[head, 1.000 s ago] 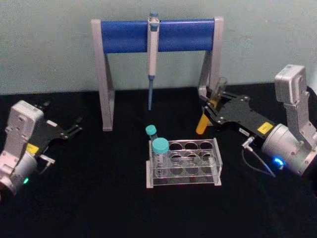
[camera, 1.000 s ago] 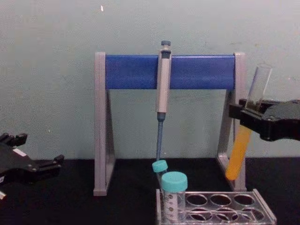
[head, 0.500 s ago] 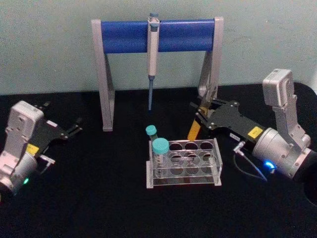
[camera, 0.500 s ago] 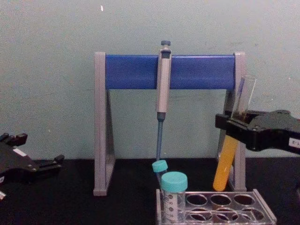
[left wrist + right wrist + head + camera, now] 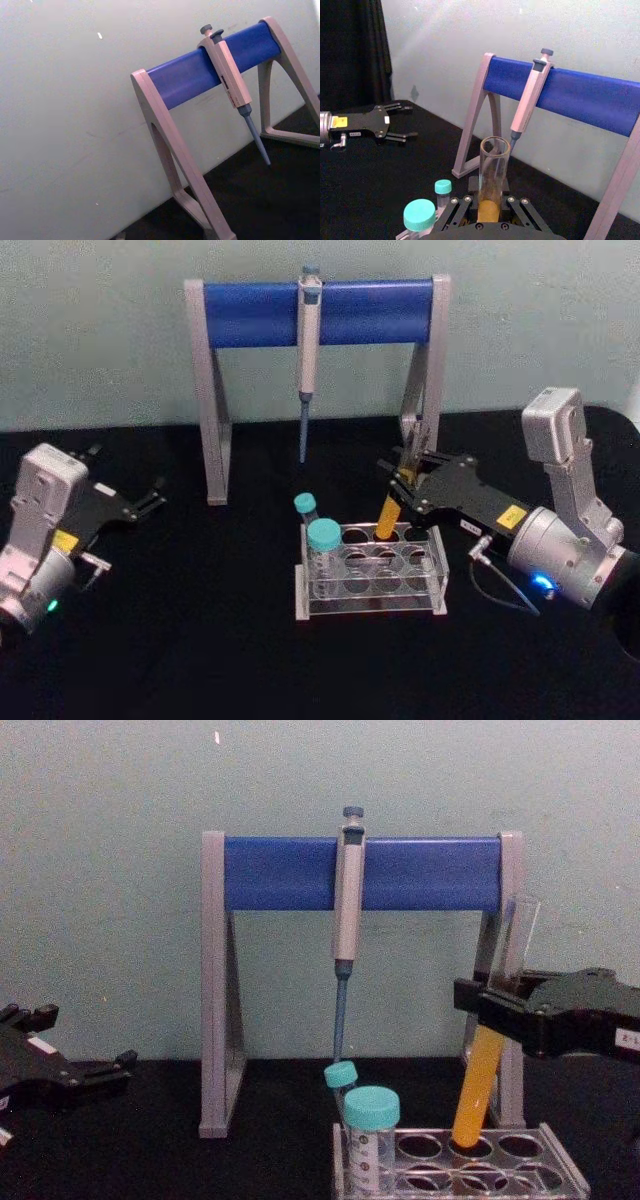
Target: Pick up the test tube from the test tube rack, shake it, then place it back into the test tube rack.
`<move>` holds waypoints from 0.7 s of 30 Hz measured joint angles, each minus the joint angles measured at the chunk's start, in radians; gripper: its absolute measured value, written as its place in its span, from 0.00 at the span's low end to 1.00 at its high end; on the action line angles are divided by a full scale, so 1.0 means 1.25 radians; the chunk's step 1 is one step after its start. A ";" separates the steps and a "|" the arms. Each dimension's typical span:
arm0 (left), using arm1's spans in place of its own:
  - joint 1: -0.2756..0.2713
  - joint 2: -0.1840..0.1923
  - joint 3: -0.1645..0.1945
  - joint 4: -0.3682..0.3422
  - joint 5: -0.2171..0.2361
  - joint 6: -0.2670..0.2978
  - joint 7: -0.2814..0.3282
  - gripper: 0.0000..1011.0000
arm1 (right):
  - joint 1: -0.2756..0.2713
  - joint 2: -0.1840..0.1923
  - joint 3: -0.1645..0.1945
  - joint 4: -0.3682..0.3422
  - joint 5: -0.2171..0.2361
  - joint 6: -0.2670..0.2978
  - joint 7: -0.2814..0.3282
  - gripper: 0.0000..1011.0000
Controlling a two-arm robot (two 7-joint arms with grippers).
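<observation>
As right gripper (image 5: 404,478) holds 1 test tube (image 5: 387,517) at 1 rack (image 5: 425,590), left gripper (image 5: 130,472) jaws wide, 2 capped tubes (image 5: 323,537)

We tally six things on the counter (image 5: 200,640), plus two grippers.
We count one test tube (image 5: 386,518) holding orange liquid, two teal-capped tubes (image 5: 323,536) (image 5: 305,503), one clear rack (image 5: 410,585) with four holes across each row, one pipette (image 5: 309,330), one stand (image 5: 250,312) of two grey legs and one blue bar, one left gripper (image 5: 126,468) and one right gripper (image 5: 397,483).
</observation>
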 joint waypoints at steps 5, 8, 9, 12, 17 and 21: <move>0.000 0.000 0.000 0.000 0.000 0.000 0.000 0.99 | 0.001 0.001 -0.001 0.006 0.006 0.002 0.002 0.22; 0.000 0.000 0.000 0.000 0.000 0.000 0.000 0.99 | 0.003 0.001 -0.003 0.013 0.011 0.002 0.006 0.22; 0.000 0.000 0.000 0.000 0.000 0.000 0.000 0.99 | 0.004 0.001 -0.004 0.017 0.013 0.002 0.008 0.22; 0.000 0.000 0.000 0.000 0.000 0.000 0.000 0.99 | 0.007 0.000 -0.006 0.022 0.015 0.000 0.011 0.22; 0.000 0.000 0.000 0.000 0.000 0.000 0.000 0.99 | 0.011 0.000 -0.011 0.031 0.017 -0.003 0.013 0.22; 0.000 0.000 0.000 0.000 0.000 0.000 0.000 0.99 | 0.013 0.000 -0.013 0.035 0.016 -0.004 0.013 0.22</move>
